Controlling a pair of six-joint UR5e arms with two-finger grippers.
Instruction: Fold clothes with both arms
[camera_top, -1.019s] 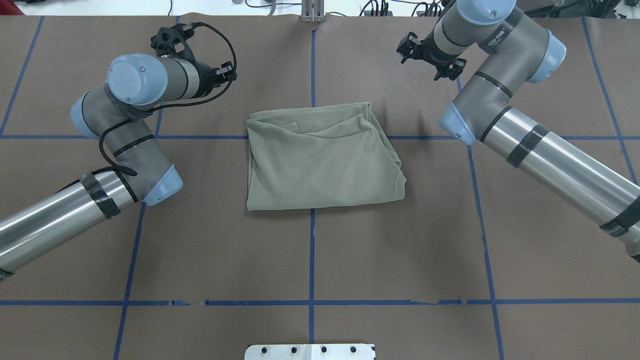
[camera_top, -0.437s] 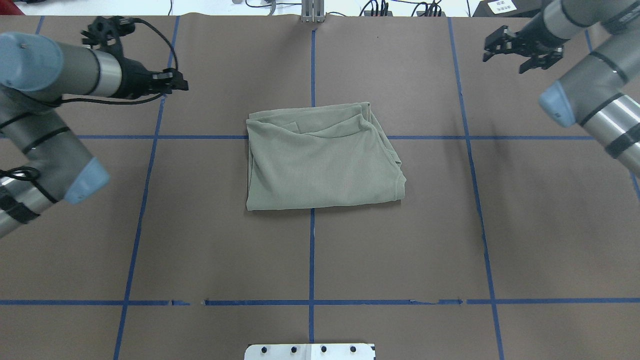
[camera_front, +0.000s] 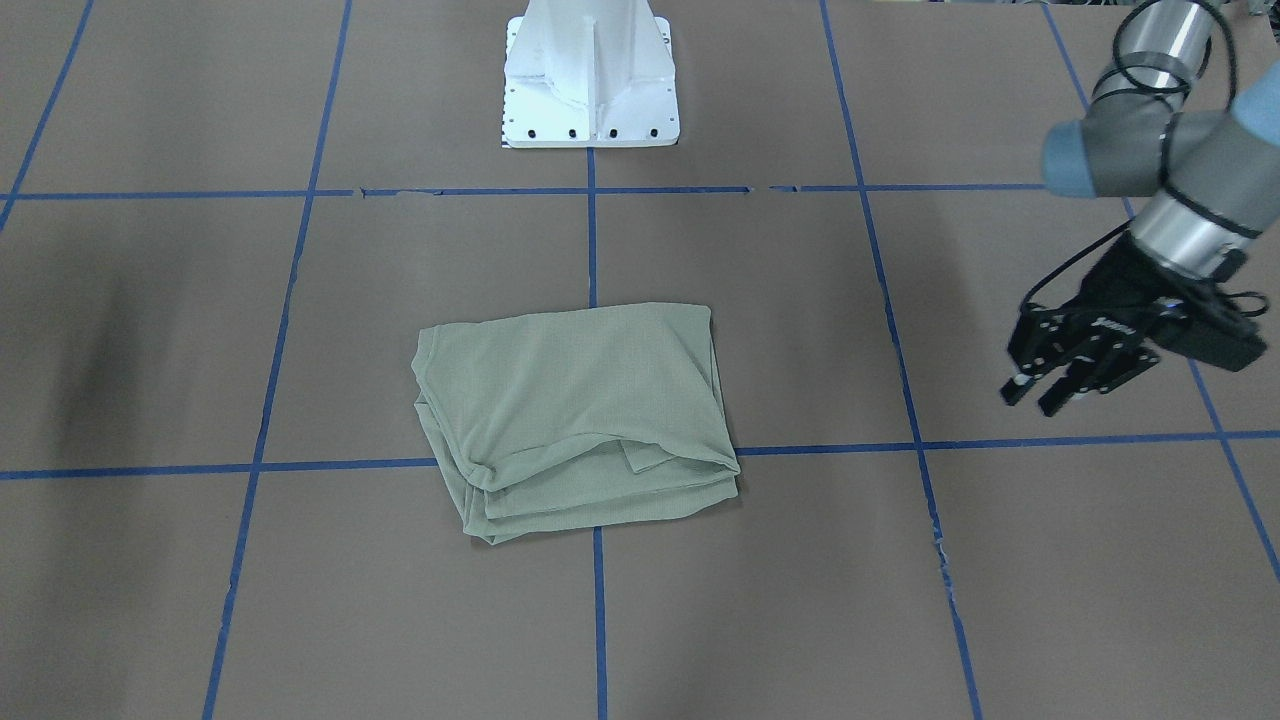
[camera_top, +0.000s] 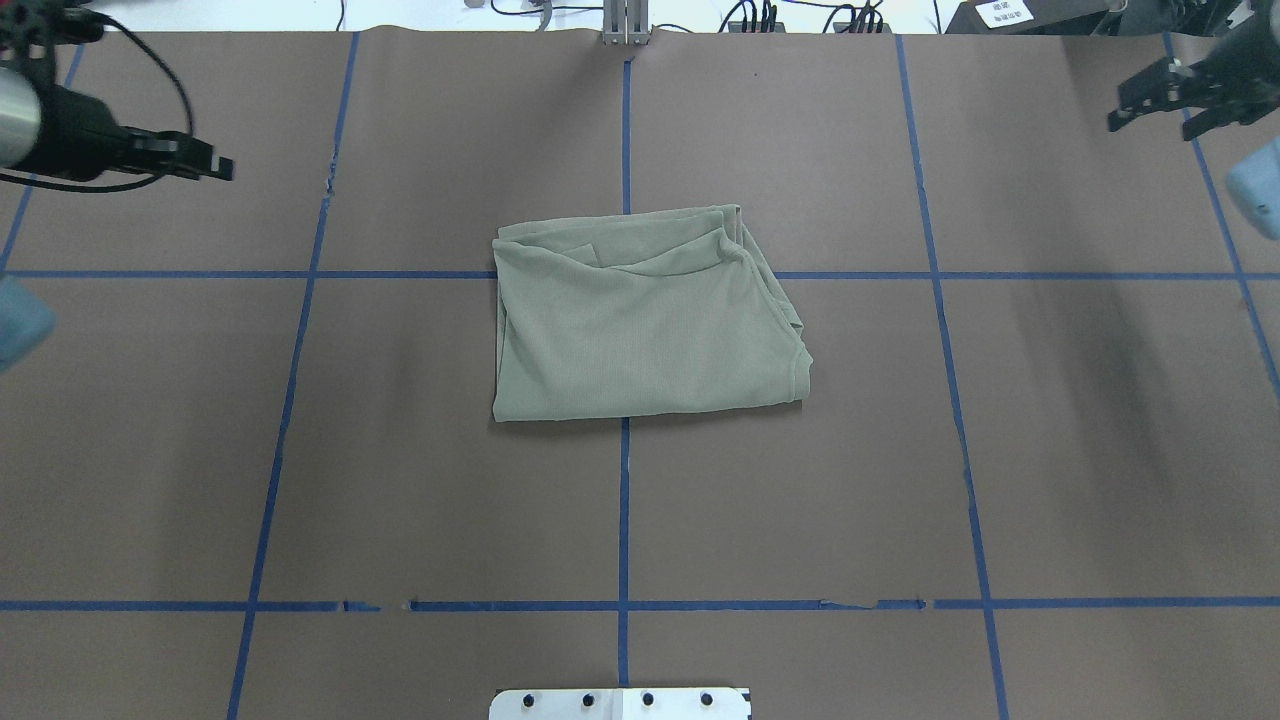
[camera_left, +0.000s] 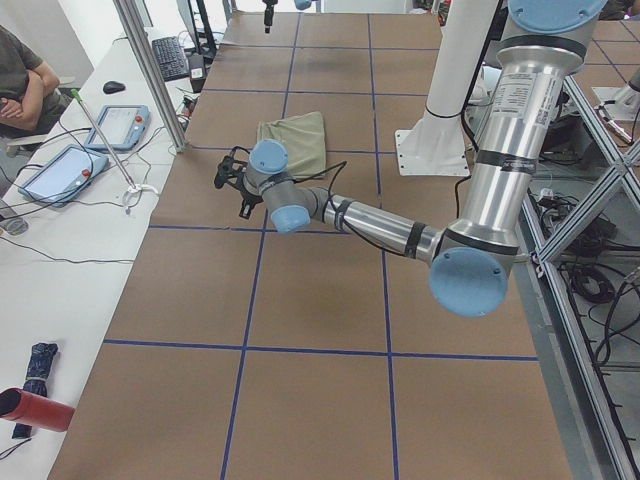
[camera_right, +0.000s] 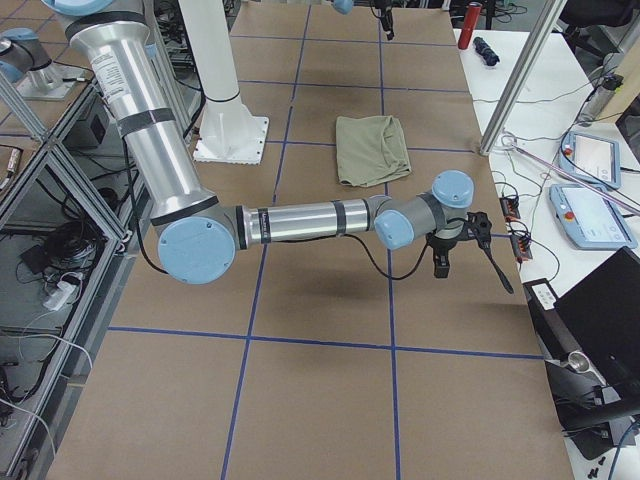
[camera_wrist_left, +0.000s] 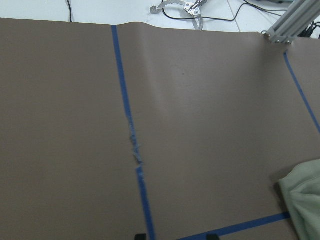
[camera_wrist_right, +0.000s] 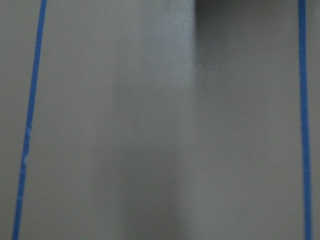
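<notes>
The sage-green shirt (camera_top: 640, 315) lies folded into a rough rectangle in the middle of the table, also seen in the front view (camera_front: 570, 420); only its corner (camera_wrist_left: 302, 200) shows in the left wrist view. Nothing touches it. My left gripper (camera_top: 215, 165) hovers far off to its left near the table's far edge, open and empty (camera_front: 1030, 400); its fingertips (camera_wrist_left: 141, 236) sit partway apart at the wrist view's bottom edge. At the far right corner, my right gripper (camera_top: 1150, 120) is also open and empty. The right wrist view is blurred and holds only bare table and tape.
Brown paper with a blue tape grid (camera_top: 625, 500) covers the table. The white pedestal base (camera_front: 590, 80) stands at the robot's edge. Beyond the far edge run side tables with tablets (camera_right: 590, 160), cables and an aluminium post (camera_left: 150, 70); a person (camera_left: 20, 80) sits there.
Both arms have swung outward, away from the shirt, the left toward the table's left side and the right toward its right. The shirt has not moved.
</notes>
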